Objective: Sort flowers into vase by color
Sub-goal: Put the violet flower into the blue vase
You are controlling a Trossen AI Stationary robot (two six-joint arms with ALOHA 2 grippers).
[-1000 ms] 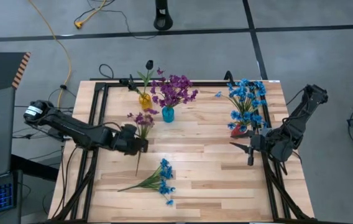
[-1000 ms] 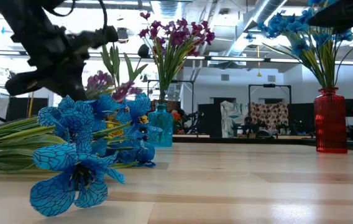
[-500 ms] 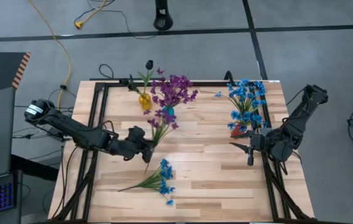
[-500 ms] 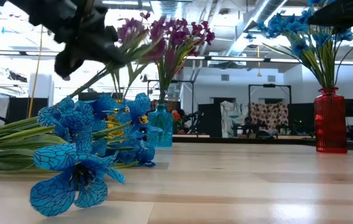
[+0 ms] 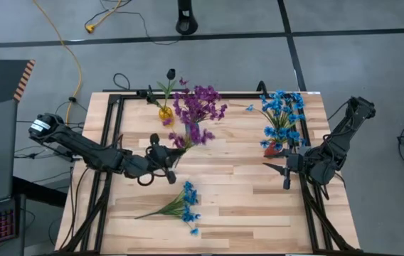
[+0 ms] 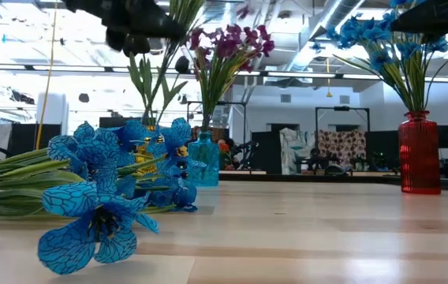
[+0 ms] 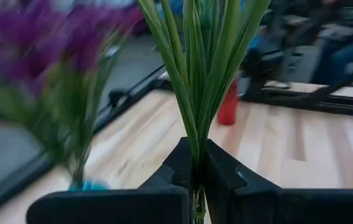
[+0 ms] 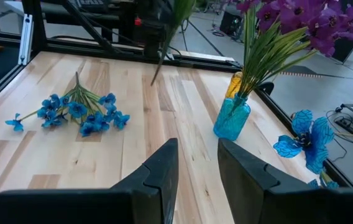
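Left hand [image 5: 168,158] is clamped on a purple sprig [image 5: 190,135], held up off the counter [image 5: 237,192], its blossoms just beside the purple bunch [image 5: 200,104] standing in the teal vase [image 8: 232,118]. In the left wrist view the green stems [image 7: 198,68] rise straight out from between the closed fingers [image 7: 179,165]. Right hand [image 5: 285,169] waits near the counter's right edge, beside the red vase [image 6: 420,154] of blue flowers [image 5: 282,114]; its fingers [image 8: 164,165] stand apart with nothing between them.

A blue bunch [image 5: 181,206] lies flat near the front edge, left of centre. The middle and right front of the counter are bare wood, open between the two hands. A yellow vase [image 5: 166,114] with a dark bloom [image 5: 171,73] stands near the back edge, left of the teal one.

The low view shows the blue blossoms [image 6: 106,197] close up and the held stems high above them, with the black gripper holding them. The right wrist view shows the teal vase's glass, which purple heads hide from above.
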